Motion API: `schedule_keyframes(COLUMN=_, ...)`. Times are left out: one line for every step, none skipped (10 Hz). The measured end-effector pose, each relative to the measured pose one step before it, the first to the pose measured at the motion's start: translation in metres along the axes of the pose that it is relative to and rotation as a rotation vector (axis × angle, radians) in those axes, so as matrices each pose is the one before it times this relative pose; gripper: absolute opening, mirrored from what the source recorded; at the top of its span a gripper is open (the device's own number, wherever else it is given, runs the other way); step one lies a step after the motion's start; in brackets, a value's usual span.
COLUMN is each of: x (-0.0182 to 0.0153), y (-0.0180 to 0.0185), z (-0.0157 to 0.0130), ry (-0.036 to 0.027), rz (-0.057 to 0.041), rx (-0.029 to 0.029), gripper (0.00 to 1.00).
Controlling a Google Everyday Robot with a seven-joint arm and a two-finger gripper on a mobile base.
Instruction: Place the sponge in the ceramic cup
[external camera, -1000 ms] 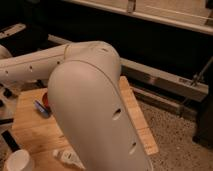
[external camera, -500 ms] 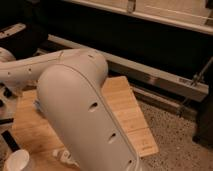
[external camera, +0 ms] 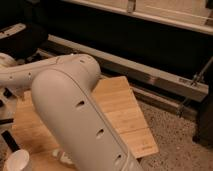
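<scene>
- The sponge is out of sight; where it lies can't be told, as the arm [external camera: 75,115] covers much of the table [external camera: 120,107].
- The cup [external camera: 17,161] stands upright at the table's near left corner, mouth up, only partly in frame.
- A pale thing [external camera: 62,156] lies just right of the cup, half behind the arm; too unclear to name.
- The gripper is past the left edge, where the forearm runs out of view, so I cannot tell its state.
- The table is light wood, on a speckled floor [external camera: 175,145].
- A metal rail [external camera: 150,75] runs behind the table.
</scene>
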Motion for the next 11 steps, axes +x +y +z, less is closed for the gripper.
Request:
schedule_keyframes(x=-0.00033, y=0.00177, z=0.00689, ry=0.00744, rz=-0.00191, rx=-0.01268, gripper=0.65)
schedule_keyframes(x=-0.00034, y=-0.00013, z=0.00747, ry=0.00829, rz=-0.00259, rx=-0.01142, gripper=0.65)
schedule_keyframes(x=-0.00009, y=-0.00074, z=0.00576, ry=0.00702, rz=-0.00522, rx=-0.00644, gripper=0.65)
schedule_keyframes(x=0.00020, y=0.00166, z=0.00487, ry=0.01044, rz=-0.00872, rx=-0.00451, gripper=0.65)
schedule_keyframes(x=0.00131, y=0.00189, z=0.00651, ry=0.02067, rz=-0.01473, rx=-0.00014, gripper=0.65)
schedule_keyframes(x=0.00166, y=0.00095, z=0.00712, ry=0.02802, rz=-0.01549, rx=0.00923, gripper=0.65)
schedule_keyframes(x=0.00029, y=0.00085, z=0.00456, ry=0.02000, rz=-0.00816, rx=0.00665, gripper=0.65)
schedule_keyframes(x=-0.00083, y=0.00233, z=0.00511, ry=0.02231, rz=-0.00927, rx=0.00629, gripper=0.65)
schedule_keyframes(x=-0.00090, y=0.00094, z=0.00372, ry=0.01336, rz=-0.00517, rx=0.00529, gripper=0.65)
schedule_keyframes(x=-0.00009, y=0.00104, z=0.00539, ry=0.01519, rz=-0.00463, rx=0.00594, gripper=0.65)
schedule_keyframes(x=-0.00017, y=0.00118, z=0.00413, ry=0.01099, rz=-0.00308, rx=0.00366, gripper=0.65)
